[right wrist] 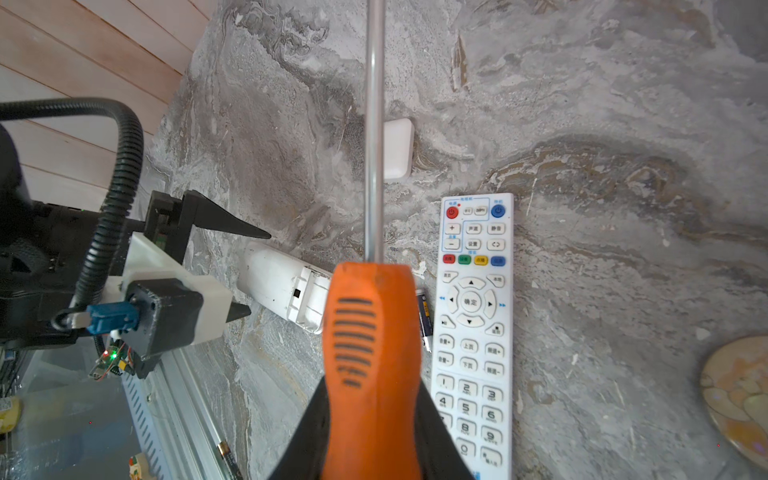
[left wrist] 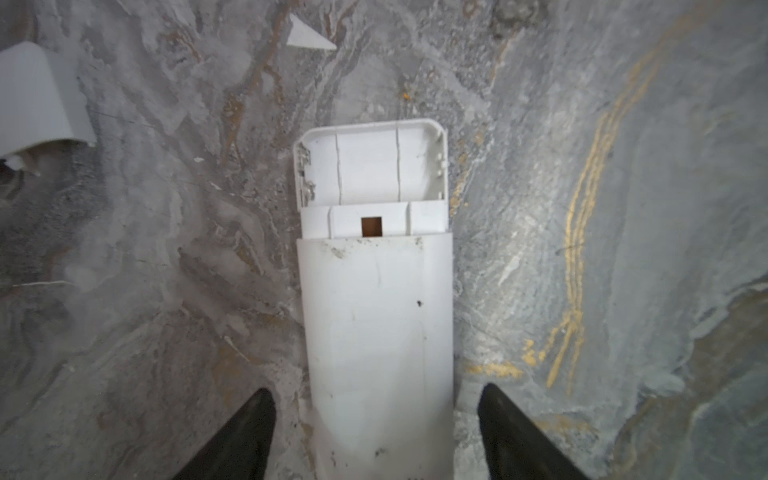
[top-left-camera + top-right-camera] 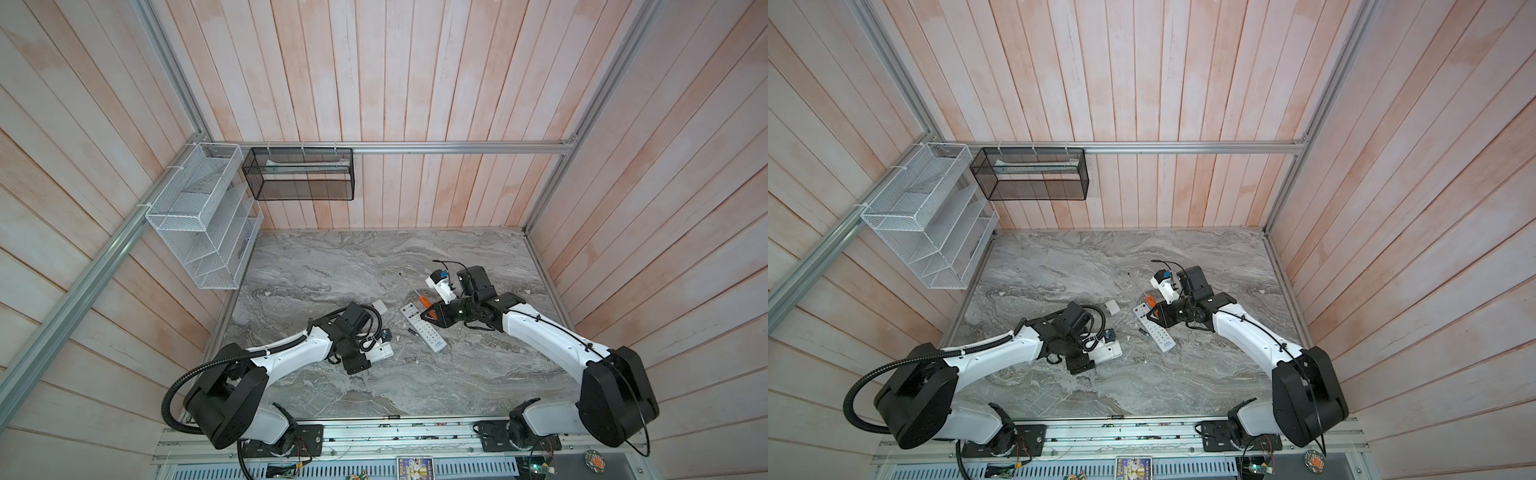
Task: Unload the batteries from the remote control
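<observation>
The left gripper [image 2: 376, 399] is spread wide, fingers [image 2: 249, 432] clear on either side of the face-down white remote [image 2: 374, 324], whose open battery bay [image 2: 370, 166] shows only white plastic. Across the way, the right gripper [image 1: 372, 390] is clamped tight on the orange-handled screwdriver [image 1: 370, 332], shaft pointing out over the marble table [image 1: 602, 104]. One battery [image 1: 424, 316] lies flat on that table, just beside the buttoned remote [image 1: 473, 332], between it and the white one.

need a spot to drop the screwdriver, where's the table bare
Bare: the far stretch of the table between the back wall and the screwdriver tip, and the near strip along its front edge. Crowded: the middle, where the button remote, battery, white cover and open remote lie close together.
</observation>
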